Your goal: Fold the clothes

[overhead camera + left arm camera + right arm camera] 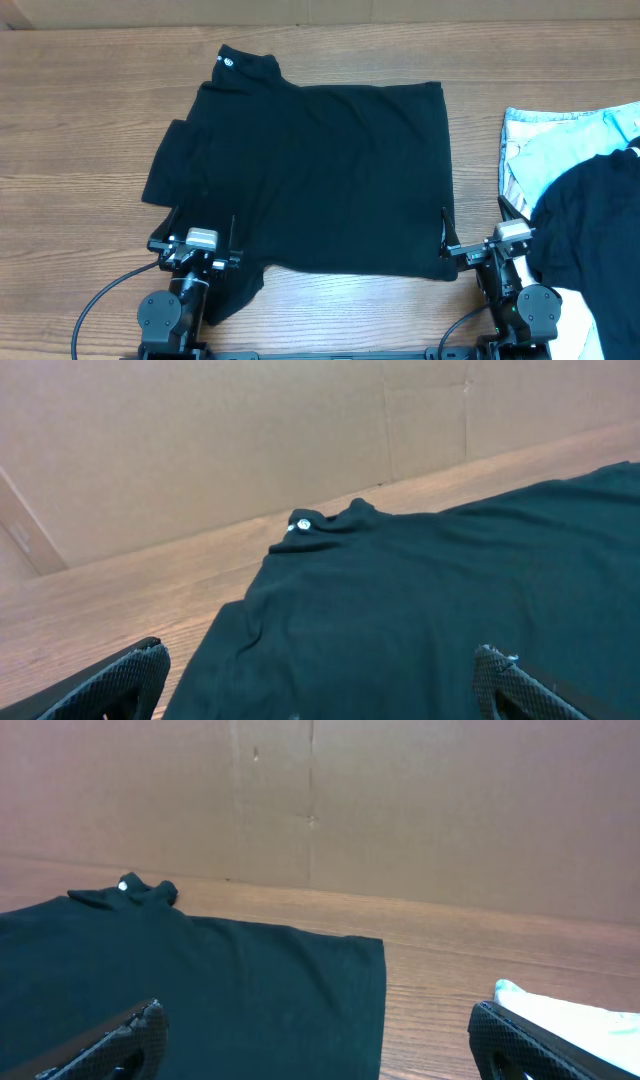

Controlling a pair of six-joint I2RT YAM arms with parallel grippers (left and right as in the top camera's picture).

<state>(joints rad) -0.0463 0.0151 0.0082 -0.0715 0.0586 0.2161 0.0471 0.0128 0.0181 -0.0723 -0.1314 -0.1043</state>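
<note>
Lying flat, the shirt (320, 170) runs left to right, its neck label (227, 62) at the far-left corner. The left gripper (197, 250) and right gripper (483, 240) gape wide, both empty.

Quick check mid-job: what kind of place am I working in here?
Likely a lab or test bench, not a home: a wood-grain table, a plain cardboard backdrop behind it, and a black T-shirt spread flat with other garments heaped at the side.

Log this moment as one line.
black T-shirt: spread on table | left tool: open, empty, at near-left edge | right tool: open, empty, at near-right corner
</note>
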